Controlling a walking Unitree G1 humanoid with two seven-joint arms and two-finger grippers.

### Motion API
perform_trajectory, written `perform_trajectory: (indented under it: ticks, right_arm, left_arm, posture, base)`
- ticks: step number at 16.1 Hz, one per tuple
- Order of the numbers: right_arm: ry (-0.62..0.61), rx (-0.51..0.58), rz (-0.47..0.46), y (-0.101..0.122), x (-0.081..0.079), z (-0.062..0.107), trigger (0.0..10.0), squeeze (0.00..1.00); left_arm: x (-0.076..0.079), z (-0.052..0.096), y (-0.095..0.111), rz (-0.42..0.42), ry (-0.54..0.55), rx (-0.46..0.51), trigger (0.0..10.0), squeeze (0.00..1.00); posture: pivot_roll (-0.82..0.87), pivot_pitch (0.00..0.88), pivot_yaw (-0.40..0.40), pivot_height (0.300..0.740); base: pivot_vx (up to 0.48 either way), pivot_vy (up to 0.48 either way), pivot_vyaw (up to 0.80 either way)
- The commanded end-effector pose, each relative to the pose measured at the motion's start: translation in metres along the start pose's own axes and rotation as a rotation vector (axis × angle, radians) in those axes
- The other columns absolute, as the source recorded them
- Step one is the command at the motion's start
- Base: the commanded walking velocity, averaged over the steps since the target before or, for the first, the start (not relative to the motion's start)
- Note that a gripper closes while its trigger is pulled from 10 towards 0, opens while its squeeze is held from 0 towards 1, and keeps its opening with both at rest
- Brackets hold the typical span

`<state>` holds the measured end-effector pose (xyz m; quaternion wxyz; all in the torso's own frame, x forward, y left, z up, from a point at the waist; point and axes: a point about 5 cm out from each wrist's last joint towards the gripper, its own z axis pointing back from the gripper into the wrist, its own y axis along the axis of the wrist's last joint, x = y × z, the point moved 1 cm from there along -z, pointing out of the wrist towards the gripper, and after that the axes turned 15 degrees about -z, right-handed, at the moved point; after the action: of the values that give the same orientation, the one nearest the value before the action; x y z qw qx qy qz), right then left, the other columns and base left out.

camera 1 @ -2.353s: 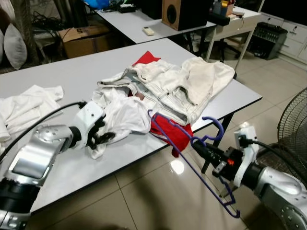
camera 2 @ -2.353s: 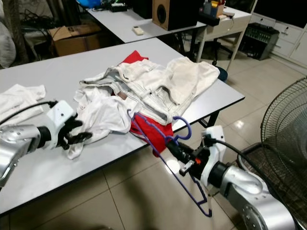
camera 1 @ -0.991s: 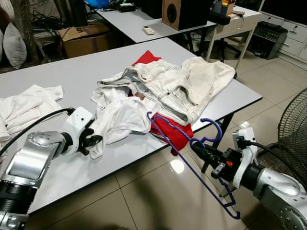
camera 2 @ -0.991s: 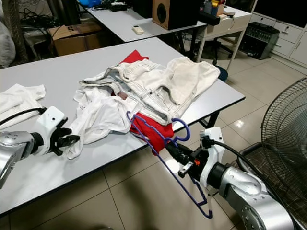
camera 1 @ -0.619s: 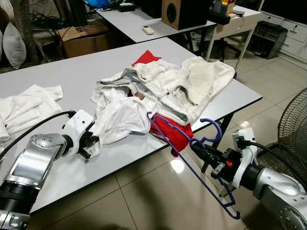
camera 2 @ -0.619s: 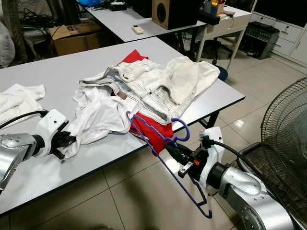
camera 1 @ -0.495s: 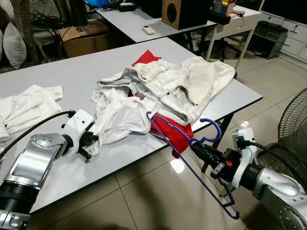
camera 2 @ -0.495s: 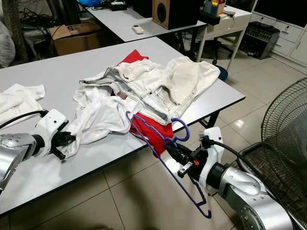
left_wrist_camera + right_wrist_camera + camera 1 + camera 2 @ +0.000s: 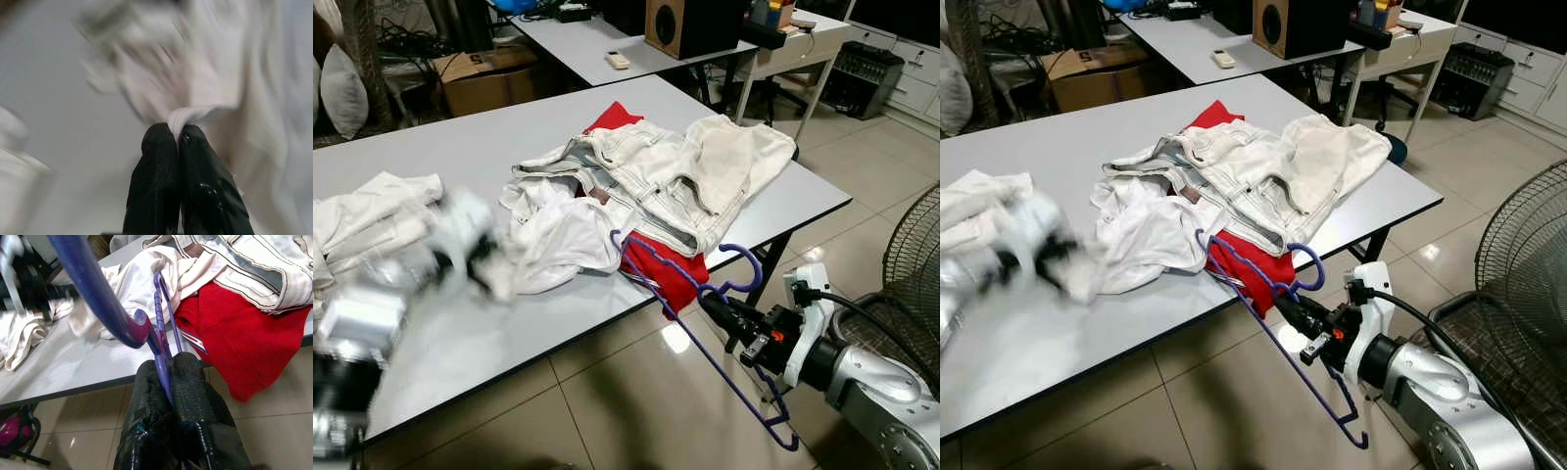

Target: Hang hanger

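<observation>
Since half a second ago your left arm has swung fast enough to smear in the head views, dragging the white shirt [image 9: 558, 240] further from the clothes heap; the right arm has barely shifted. Take the grey table [image 9: 480, 147] as your landmark.

Your left gripper [image 9: 177, 134] is over the table's near-left part, fingers pressed together with a fold of the white shirt's hem pinched between them. That hold looks meant to pull the shirt clear of the pile and stretch it, so the hanger can go in.

Your right gripper [image 9: 168, 369] sits off the table's near edge, at about tabletop height and over the tiled floor [image 9: 636, 411]. Its fingers are clamped on the purple hanger [image 9: 680, 318] just under the hook. The hanger's far shoulder reaches up over the table edge, beside the red garment [image 9: 666, 269] that droops there; its other end hangs low toward the floor. Gripping at the neck leaves both shoulders free to slide into a collar.

The cream jeans [image 9: 675, 176] lie in the heap toward the table's far-right corner, with another white cloth [image 9: 372, 211] at its left edge.

The hanger carries nothing yet, so you look early in the task.
</observation>
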<state>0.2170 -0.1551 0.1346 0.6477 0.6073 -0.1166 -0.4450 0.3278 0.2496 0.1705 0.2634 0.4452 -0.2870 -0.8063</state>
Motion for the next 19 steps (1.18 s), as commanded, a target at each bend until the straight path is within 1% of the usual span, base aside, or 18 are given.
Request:
perform_trajectory:
  ticks: [1,2,3,4,6,7,8,10,12,13,14,15,16,19]
  right_arm:
    - [0.008,0.028,0.017,0.006,-0.003,0.001,10.0,0.00]
    - [0.029,0.042,0.019,0.009,-0.007,0.001,10.0,0.00]
    - [0.035,0.045,0.020,0.010,-0.008,0.001,10.0,0.00]
    - [0.038,0.057,0.028,0.012,-0.009,0.001,10.0,0.00]
    - [0.031,0.089,0.027,0.017,-0.009,0.000,10.0,0.00]
    - [0.051,0.107,0.027,0.020,-0.011,-0.001,10.0,0.00]
    - [0.065,0.114,0.027,0.022,-0.012,-0.002,10.0,0.00]
    - [0.105,0.129,0.031,0.025,-0.018,-0.006,10.0,0.00]
    - [0.136,0.147,0.034,0.028,-0.024,-0.013,10.0,0.00]
    - [0.157,0.152,0.034,0.030,-0.027,-0.016,10.0,0.00]
    - [0.173,0.153,0.035,0.031,-0.029,-0.020,10.0,0.00]
    - [0.178,0.153,0.035,0.031,-0.030,-0.021,10.0,0.00]
    - [0.188,0.149,0.034,0.031,-0.031,-0.027,10.0,0.00]
    - [0.182,0.128,0.029,0.028,-0.030,-0.039,10.0,0.00]
  left_arm:
    - [-0.010,0.003,0.004,-0.018,0.052,0.015,0.0,0.00]
    - [-0.031,0.008,0.023,-0.051,0.152,0.103,0.0,0.00]
    - [-0.035,0.008,0.027,-0.060,0.170,0.123,0.0,0.00]
    - [-0.049,0.014,0.041,-0.096,0.258,0.190,0.0,0.00]
    - [-0.057,0.019,0.054,-0.120,0.313,0.274,0.0,0.00]
    - [-0.059,0.022,0.065,-0.154,0.319,0.347,0.0,0.00]
    - [-0.059,0.023,0.068,-0.156,0.317,0.373,0.0,0.00]
    - [-0.054,0.024,0.077,-0.182,0.277,0.434,0.0,0.00]
    - [-0.048,0.026,0.087,-0.169,0.250,0.520,0.0,0.00]
    - [-0.046,0.027,0.093,-0.180,0.232,0.563,0.0,0.00]
    - [-0.043,0.029,0.098,-0.174,0.211,0.602,0.0,0.00]
    - [-0.043,0.029,0.100,-0.172,0.204,0.614,0.0,0.00]
    - [-0.040,0.031,0.106,-0.171,0.184,0.653,0.0,0.00]
    - [-0.036,0.034,0.115,-0.147,0.160,0.711,0.0,0.00]
  posture:
    - [-0.11,0.009,0.039,0.740]
    - [-0.11,0.008,0.044,0.740]
    - [-0.12,0.006,0.049,0.740]
    - [-0.12,0.005,0.054,0.740]
    - [-0.12,0.005,0.054,0.740]
    - [-0.11,0.005,0.053,0.740]
    - [-0.11,0.005,0.052,0.740]
    - [-0.11,0.004,0.052,0.740]
    - [-0.11,0.003,0.052,0.740]
    - [-0.11,0.002,0.053,0.740]
    - [-0.11,0.001,0.052,0.740]
    - [-0.11,0.001,0.052,0.740]
    - [-0.11,0.000,0.050,0.740]
    - [-0.11,0.000,0.050,0.740]
  base:
    - [0.000,0.000,0.00]
    - [0.000,0.000,0.00]
    - [0.000,0.000,0.00]
    - [0.000,0.000,0.00]
    - [0.000,0.000,0.00]
    - [0.000,0.000,0.00]
    - [0.000,0.000,0.00]
    - [0.000,0.000,0.00]
    - [0.000,0.000,0.00]
    - [0.000,0.000,0.00]
    - [0.000,0.000,0.00]
    - [0.000,0.000,0.00]
    - [0.000,0.000,0.00]
    - [0.000,0.000,0.00]
